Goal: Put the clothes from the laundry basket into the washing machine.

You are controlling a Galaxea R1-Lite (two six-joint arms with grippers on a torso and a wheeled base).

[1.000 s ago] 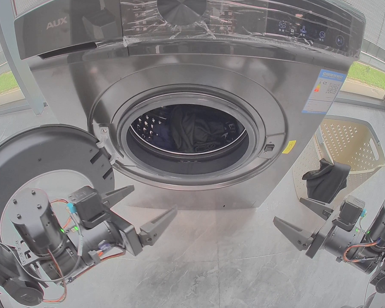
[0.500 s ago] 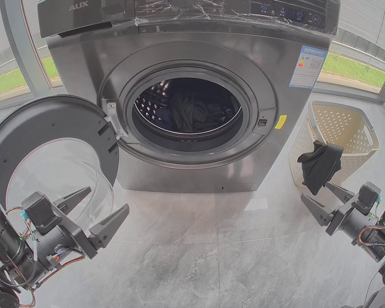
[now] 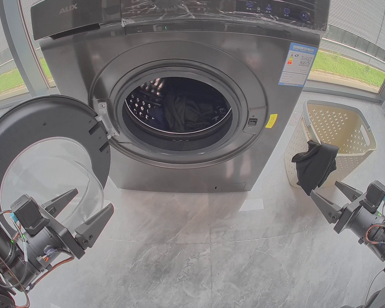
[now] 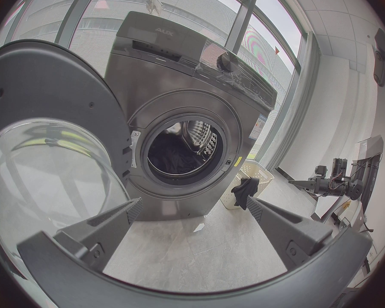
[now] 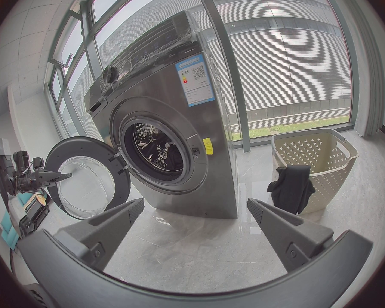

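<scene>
Both the right gripper (image 3: pixel 325 189) and left gripper (image 3: pixel 93 198) gape empty, and the black cloth garment (image 3: pixel 314 165) draped over the rim of the cream perforated plastic laundry basket (image 3: pixel 339 125) (beside the open grey washing machine (image 3: pixel 192 43)) may slip floorward under a shallow pinch.

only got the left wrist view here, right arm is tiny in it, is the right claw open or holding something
observer: In the head view the right claw is open and empty.
operator: how near the black garment is it
observer: Short of it. In the right wrist view the black garment hangs over the rim of the laundry basket and down its outside, beyond the claw and untouched.
operator: more clothes inside the basket
observer: In the head view, the part of the inside that shows is bare wall; I see no other clothes there.
</scene>
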